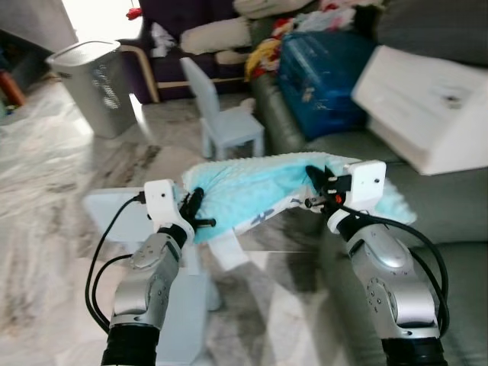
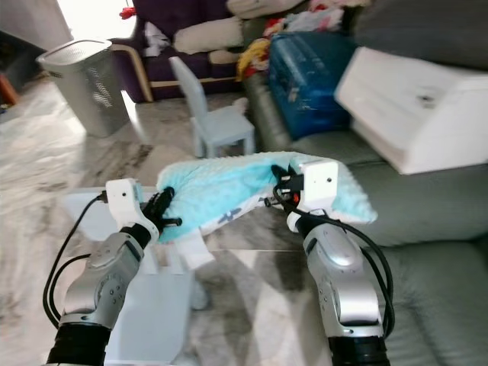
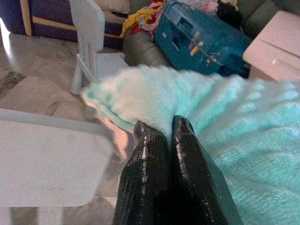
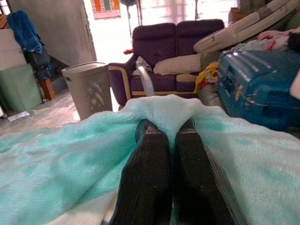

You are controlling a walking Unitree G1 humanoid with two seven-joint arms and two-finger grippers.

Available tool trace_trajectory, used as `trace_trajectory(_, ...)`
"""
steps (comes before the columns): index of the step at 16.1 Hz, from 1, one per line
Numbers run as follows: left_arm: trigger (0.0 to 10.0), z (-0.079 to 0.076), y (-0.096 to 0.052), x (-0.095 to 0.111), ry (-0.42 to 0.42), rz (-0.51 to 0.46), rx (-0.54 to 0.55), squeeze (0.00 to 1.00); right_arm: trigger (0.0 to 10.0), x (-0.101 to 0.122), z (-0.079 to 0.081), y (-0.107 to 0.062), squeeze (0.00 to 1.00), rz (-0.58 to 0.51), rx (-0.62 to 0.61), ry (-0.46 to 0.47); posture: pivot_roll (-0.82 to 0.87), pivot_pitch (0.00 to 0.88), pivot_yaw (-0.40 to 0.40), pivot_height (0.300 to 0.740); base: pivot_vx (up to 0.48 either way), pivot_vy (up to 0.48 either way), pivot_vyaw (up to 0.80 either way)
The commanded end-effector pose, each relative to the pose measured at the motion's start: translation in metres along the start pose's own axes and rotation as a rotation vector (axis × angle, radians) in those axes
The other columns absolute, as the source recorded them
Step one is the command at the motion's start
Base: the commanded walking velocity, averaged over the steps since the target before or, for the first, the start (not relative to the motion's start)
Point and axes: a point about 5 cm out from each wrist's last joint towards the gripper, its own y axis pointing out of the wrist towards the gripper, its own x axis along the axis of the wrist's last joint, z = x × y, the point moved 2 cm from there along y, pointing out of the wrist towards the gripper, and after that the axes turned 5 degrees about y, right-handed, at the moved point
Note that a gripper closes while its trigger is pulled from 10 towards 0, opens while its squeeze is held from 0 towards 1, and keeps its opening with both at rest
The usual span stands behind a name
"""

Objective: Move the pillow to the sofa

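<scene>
A fluffy light-blue pillow [image 1: 259,187] hangs in the air between my two arms, above the marble floor. My left gripper [image 1: 200,213] is shut on its left end, the black fingers [image 3: 150,159] pinching the fabric. My right gripper [image 1: 316,183] is shut on the pillow's right upper edge, with its fingers [image 4: 154,154] pressed into the plush. The grey-green sofa [image 1: 450,206] lies to my right, and the pillow's right end reaches over the seat edge.
A white box [image 1: 427,107] and a blue suitcase [image 1: 324,72] sit on the sofa. A small pale-blue chair [image 1: 221,118] stands ahead, a grey laundry bin [image 1: 95,84] at far left, a purple couch [image 1: 191,30] behind. Another pale-blue chair is below my left arm.
</scene>
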Motion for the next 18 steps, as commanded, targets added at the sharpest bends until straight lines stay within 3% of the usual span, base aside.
trace_trajectory(1, 10.0, 0.0093, -0.0007, 0.0068, 0.01, -0.017, 0.024, 0.0, 10.0, 0.0098, 0.011, 0.0046, 0.0, -0.044, 0.035, 0.008, -0.19, 0.0, 0.041, 0.74, 0.0, 0.0, 0.0)
trace_trajectory(11, 10.0, 0.0105, 0.0007, 0.0073, -0.016, -0.013, 0.036, 0.0, 10.0, 0.0096, 0.01, 0.0059, 0.0, -0.044, 0.034, 0.01, -0.19, 0.0, 0.042, 0.74, 0.0, 0.0, 0.0)
trace_trajectory(18, 10.0, 0.0099, 0.0007, 0.0067, -0.018, -0.009, 0.032, 0.0, 10.0, 0.0094, 0.0101, 0.0055, 0.0, -0.044, 0.032, 0.012, -0.19, 0.0, 0.042, 0.74, -0.269, 0.0, 0.0)
